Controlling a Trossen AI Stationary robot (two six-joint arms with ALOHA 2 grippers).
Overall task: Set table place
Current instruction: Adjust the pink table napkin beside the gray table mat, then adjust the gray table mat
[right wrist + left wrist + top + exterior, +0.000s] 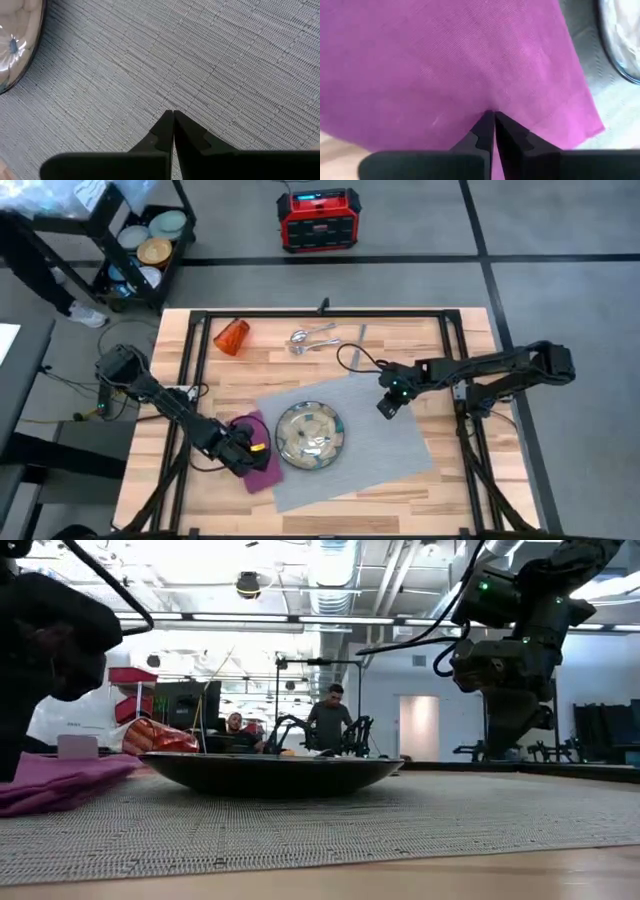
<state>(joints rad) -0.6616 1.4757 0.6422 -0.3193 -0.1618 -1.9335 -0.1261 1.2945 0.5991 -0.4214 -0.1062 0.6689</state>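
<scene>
On the worktop [440,490], mat [390,435], plate [310,436] and napkin [262,465] lie set under pinched-shut, empty hands; cup [231,336] and cutlery [312,338] wait at 12 o'clock.

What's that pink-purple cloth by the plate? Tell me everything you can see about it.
The magenta woven cloth napkin lies flat, roughly rectangular, left of the round green-brown patterned plate. Part of it rests on the grey woven placemat, the rest on the light wooden plank table. The left gripper is right over it with fingers shut; the left wrist view suggests its tips press on or pinch the fabric, but which cannot be told. A faint crease shows there.
</scene>
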